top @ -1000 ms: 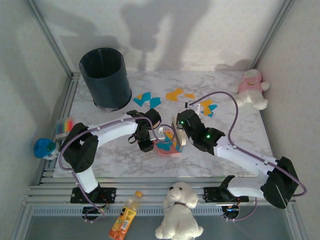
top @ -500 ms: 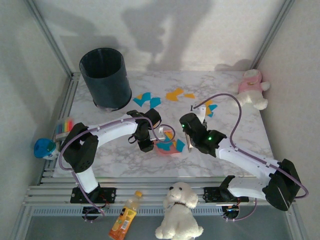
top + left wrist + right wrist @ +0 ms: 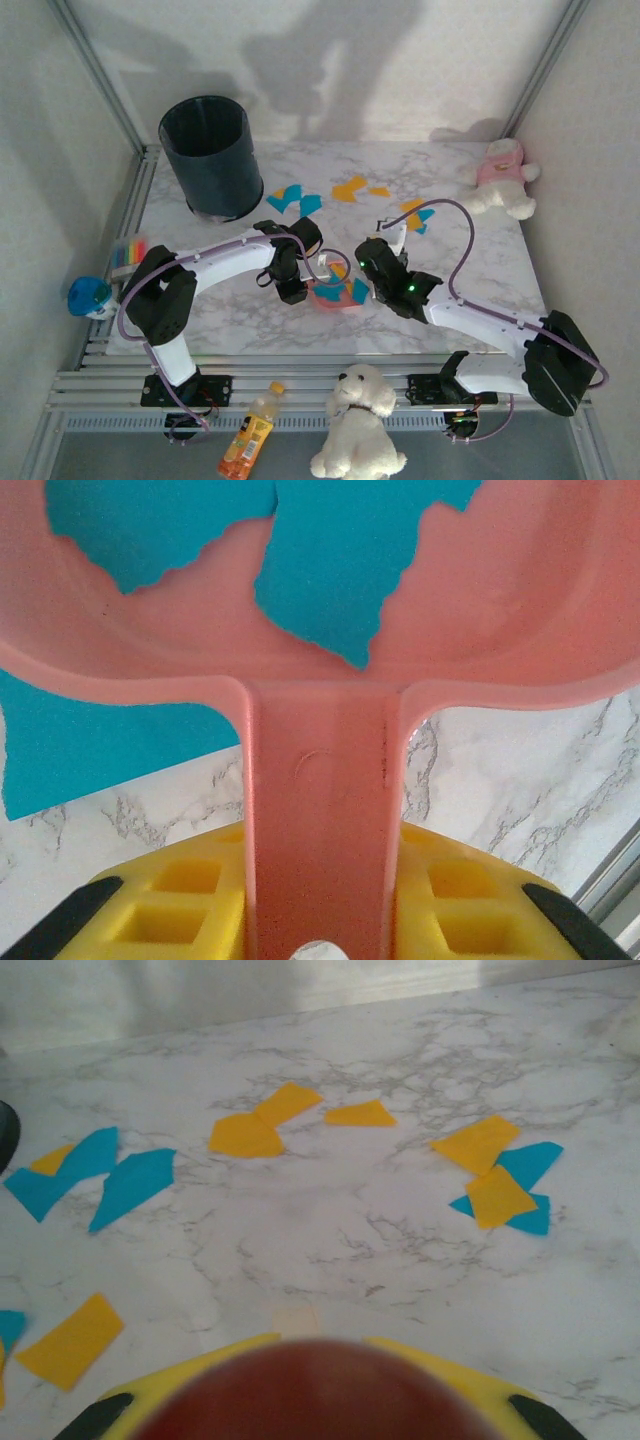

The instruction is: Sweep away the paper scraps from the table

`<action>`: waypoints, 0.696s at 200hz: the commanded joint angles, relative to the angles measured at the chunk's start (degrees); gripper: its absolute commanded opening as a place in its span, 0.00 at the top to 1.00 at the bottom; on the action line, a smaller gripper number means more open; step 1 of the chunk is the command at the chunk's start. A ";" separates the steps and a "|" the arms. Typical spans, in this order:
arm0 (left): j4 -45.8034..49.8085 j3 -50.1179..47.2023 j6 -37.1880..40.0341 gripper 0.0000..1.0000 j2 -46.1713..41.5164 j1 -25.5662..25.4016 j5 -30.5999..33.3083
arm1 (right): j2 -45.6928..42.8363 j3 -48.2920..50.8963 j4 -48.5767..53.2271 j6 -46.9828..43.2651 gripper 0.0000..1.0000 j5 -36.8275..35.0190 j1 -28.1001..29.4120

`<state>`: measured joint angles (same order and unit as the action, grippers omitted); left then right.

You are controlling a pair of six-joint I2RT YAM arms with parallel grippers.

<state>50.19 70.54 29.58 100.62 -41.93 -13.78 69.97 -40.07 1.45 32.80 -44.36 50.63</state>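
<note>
Moved: right arm (image 3: 480, 315), drawn lower toward dustpan (image 3: 335, 295).
Near: left tool (image 3: 320, 930) clenched on dustpan handle, pan flat, presumably to catch; its wrist view shows teal scraps (image 3: 330, 570) inside.
Right tool (image 3: 315, 1415) clenched on blurred red object (image 3: 315, 1380).
Far: its view shows scraps spread across surface (image 3: 350, 1220).

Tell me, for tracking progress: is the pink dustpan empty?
Not empty: teal paper scraps lie inside the pink dustpan.

What we counted
On the table (image 3: 240, 320) lay more than ten paper scraps (image 3: 478, 1143), orange and blue, one pink dustpan (image 3: 335, 293) and one dark bin (image 3: 210, 155); by its edges sat two soft toys (image 3: 357, 420) and one drink bottle (image 3: 250, 435).
</note>
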 commanded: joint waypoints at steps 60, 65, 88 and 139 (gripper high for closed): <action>2.19 0.19 0.45 1.00 1.43 -0.43 -0.52 | 5.21 -0.17 -8.94 0.12 1.00 5.46 0.70; 2.21 0.21 0.47 1.00 1.51 -0.43 -0.58 | 5.33 -0.33 -9.13 0.16 1.00 5.82 0.69; 2.17 0.29 0.39 1.00 1.77 -0.43 -0.64 | 5.36 -0.68 -10.05 0.44 1.00 7.05 0.70; 2.19 0.38 0.30 1.00 1.98 -0.39 -0.28 | 4.80 -1.63 -10.32 0.48 1.00 8.80 0.70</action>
<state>50.17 70.54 29.58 101.36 -41.93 -13.89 74.26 -40.32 -8.38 32.34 -37.71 50.68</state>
